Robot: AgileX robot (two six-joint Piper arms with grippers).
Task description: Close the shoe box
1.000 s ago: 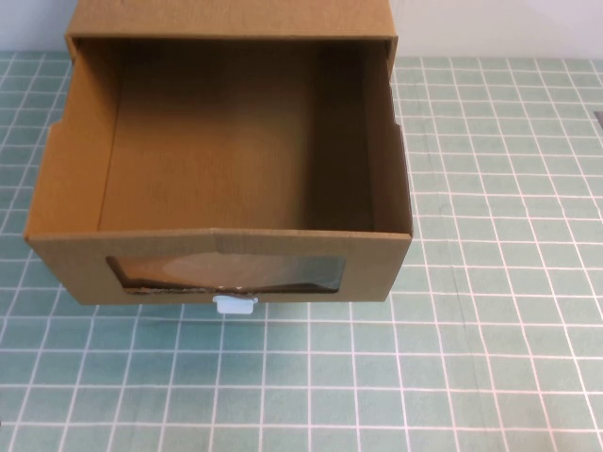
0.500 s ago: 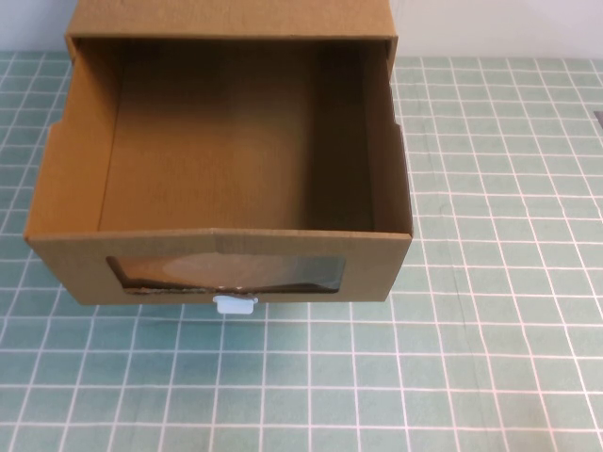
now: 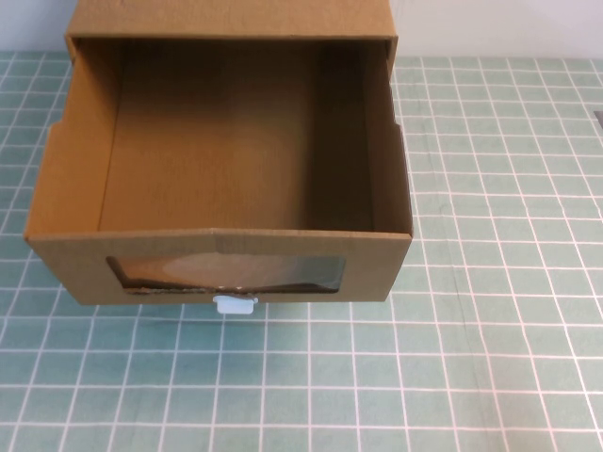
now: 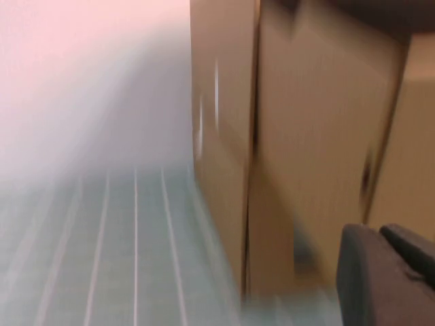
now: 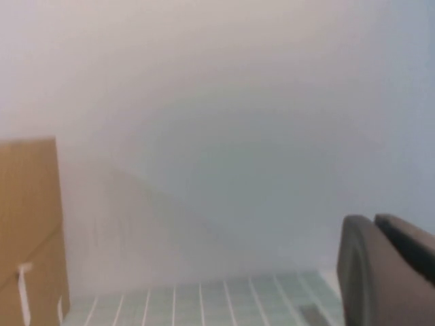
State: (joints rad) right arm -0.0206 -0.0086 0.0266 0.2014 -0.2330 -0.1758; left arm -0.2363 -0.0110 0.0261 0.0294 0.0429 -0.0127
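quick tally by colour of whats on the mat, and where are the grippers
Brown: 1, the shoe box, drawer pulled out, nothing visible inside.
White: 1, the pull tab under the window.
Green: 1, the gridded mat.
Dark: 2, the left gripper close beside the box's side, and the right gripper off to one side of it.
Total: 5

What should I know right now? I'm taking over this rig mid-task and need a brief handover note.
Left gripper: out of the high view, close beside the shoe box; finger state unclear.
Right gripper: also out of the high view, away from the box, facing the wall; finger state unclear.
Shoe box: on the green grid mat, drawer pulled far out, apparently empty, white pull tab facing the robot.
Done: nothing visible.
Left: push the drawer fully in.
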